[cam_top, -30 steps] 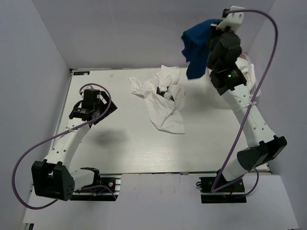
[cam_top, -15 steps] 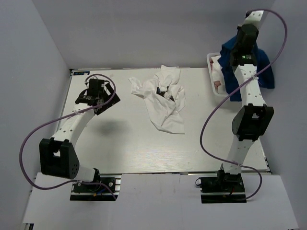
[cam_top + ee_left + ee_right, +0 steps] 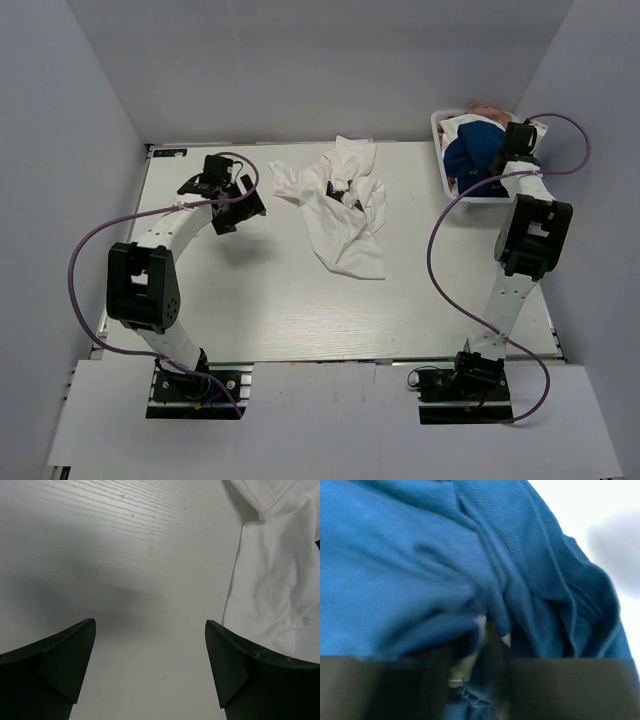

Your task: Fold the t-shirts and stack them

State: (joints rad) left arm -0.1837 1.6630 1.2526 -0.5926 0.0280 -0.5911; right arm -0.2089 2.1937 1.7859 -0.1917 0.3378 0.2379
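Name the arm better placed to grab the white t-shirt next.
Left. The left gripper, open, hovers beside the white t-shirt; the right gripper is away at the bin, letting go of the blue t-shirt.

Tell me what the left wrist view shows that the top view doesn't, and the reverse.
Only left wrist: the left gripper open over bare table, with a white shirt edge just ahead on its right. Only top: the whole crumpled white shirt with a dark print, the blue shirt in the bin at the far right, and the right arm reaching to it. Both: white shirt, table, left gripper.
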